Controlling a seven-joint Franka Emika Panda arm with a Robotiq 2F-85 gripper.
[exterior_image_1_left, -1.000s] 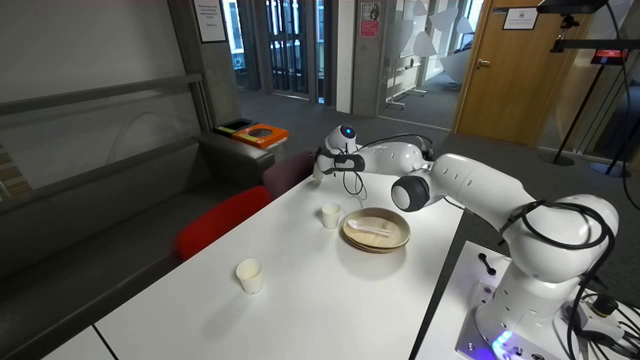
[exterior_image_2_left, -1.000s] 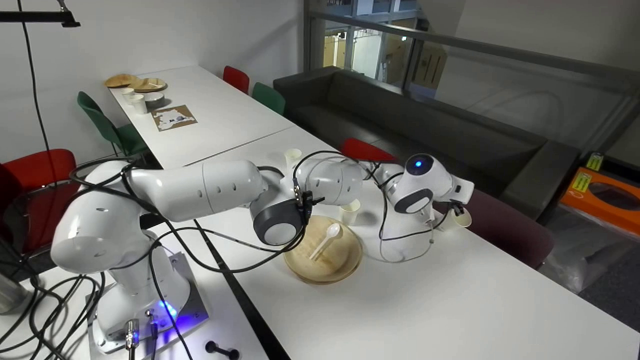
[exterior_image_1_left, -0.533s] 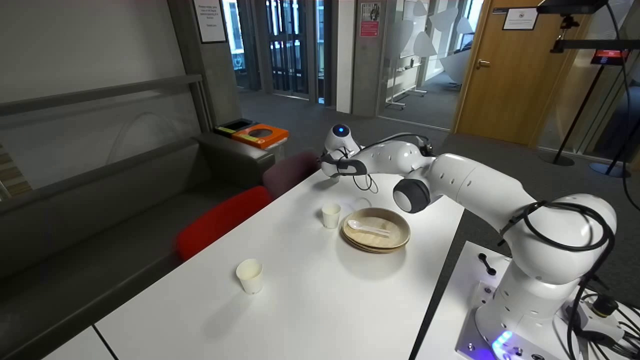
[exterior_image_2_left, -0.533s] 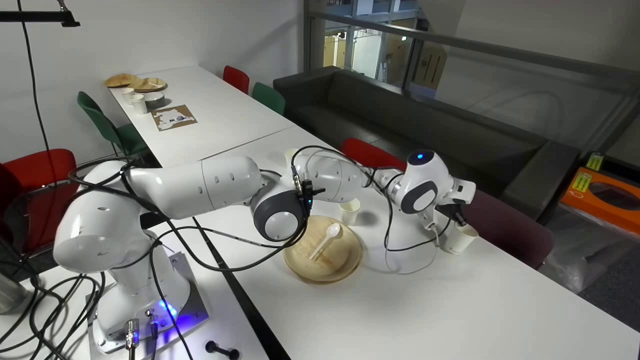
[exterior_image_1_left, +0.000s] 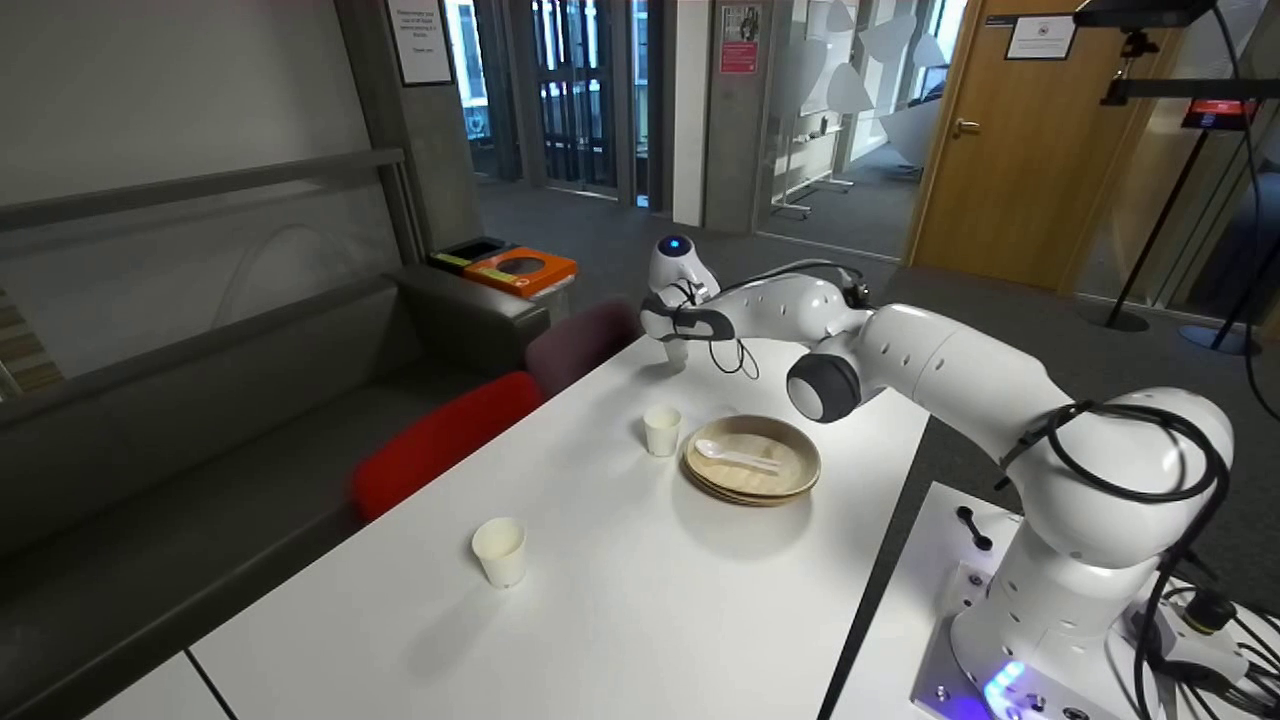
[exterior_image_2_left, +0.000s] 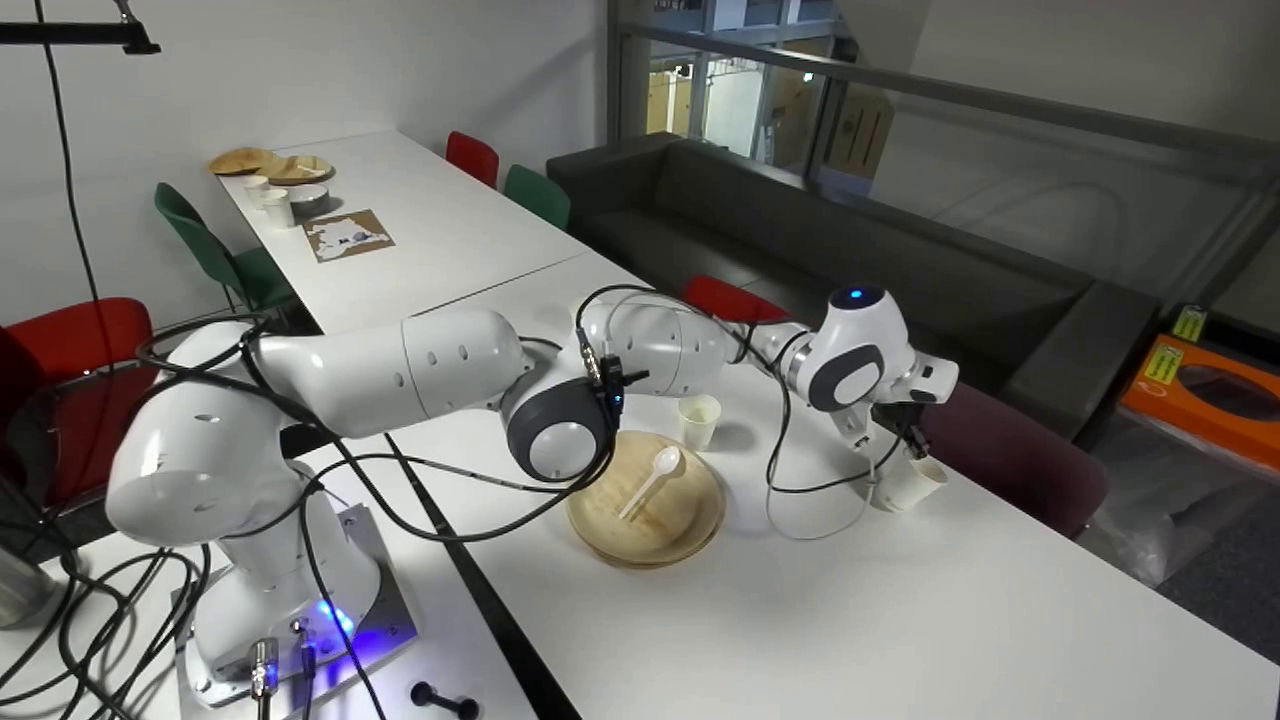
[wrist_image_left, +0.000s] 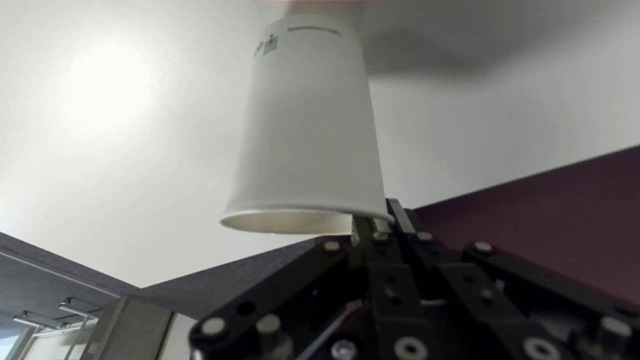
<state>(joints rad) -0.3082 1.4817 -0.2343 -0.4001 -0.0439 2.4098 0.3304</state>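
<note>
Both exterior cams: high, pitched down, desk (exterior_image_1_left: 600, 630) filling much of the foreground. In an exterior view the arm base (exterior_image_1_left: 1060, 625) is close at lower right; aim runs up the desk, sofa (exterior_image_1_left: 190, 420) at left, wooden door (exterior_image_1_left: 1015, 165) at back right. In an exterior view the base is lower left; aim crosses the desk to the sofa, green chair (exterior_image_2_left: 195, 238) off at upper left. Overlap: arm (exterior_image_2_left: 455, 365), plates (exterior_image_2_left: 682, 512), sofa, orange bin lid (exterior_image_1_left: 505, 280). Wrist view: mounted right at the end effector (wrist_image_left: 381, 220), looking out past it. Paper cup (wrist_image_left: 310, 125) fills mid-frame up close, mouth toward frame bottom, desk behind. Overlap with both exterior views: paper cup, desk.
</note>
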